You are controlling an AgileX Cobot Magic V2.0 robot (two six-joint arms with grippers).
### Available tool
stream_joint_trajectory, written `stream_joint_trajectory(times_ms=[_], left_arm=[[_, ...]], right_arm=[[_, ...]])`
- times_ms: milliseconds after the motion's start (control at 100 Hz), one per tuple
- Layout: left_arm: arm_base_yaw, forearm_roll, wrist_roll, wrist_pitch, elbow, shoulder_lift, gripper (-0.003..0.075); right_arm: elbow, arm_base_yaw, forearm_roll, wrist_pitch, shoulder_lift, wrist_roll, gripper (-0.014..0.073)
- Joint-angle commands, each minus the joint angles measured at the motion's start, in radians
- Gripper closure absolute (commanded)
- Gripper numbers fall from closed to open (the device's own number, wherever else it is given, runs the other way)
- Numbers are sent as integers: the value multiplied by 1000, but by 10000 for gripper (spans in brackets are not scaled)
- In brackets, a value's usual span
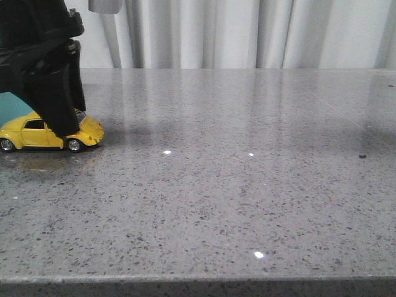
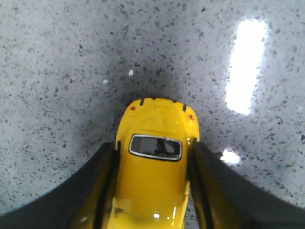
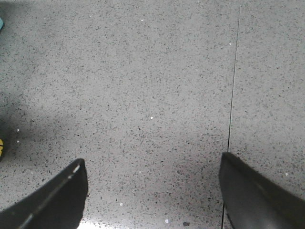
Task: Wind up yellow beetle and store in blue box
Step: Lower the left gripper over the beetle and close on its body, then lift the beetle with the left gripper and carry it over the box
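Note:
The yellow beetle [image 1: 90,131] stands on its wheels on the grey speckled table [image 1: 223,185] at the far left. My left gripper [image 1: 64,125] comes down over its middle and is shut on it. In the left wrist view the two black fingers [image 2: 97,181] press against both sides of the beetle [image 2: 155,181], whose rear window faces up. A small patch of the blue box [image 1: 13,106] shows behind the left arm; the rest is hidden. My right gripper [image 3: 151,160] is open and empty above bare table, and it does not show in the front view.
White curtains [image 1: 247,31] hang behind the table's far edge. The table's front edge [image 1: 198,281] runs along the bottom of the front view. A thin seam [image 3: 233,86] crosses the tabletop under the right gripper. A sliver of teal [image 3: 1,23] sits at that view's edge.

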Motion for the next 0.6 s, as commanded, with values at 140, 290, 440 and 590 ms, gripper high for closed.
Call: stream_joint_trajectory(times_ms=[140,290,440,590], left_arm=[[-3,-14,-12,-6,-81,-38,603],[-3,-17,-71,-5,-221,-38,603],[-1,44,-226,-5,-398,-38,603],[-1,186,-424,12,-547,-38,603]], right_arm=[[-23,0,-9,-61,-30,-8,24],[-23,0,-9,-62,-30,-8,24],[-23,0,-9,-62,-30,-8,24],[-23,0,-9,-62,-30,-8,24]])
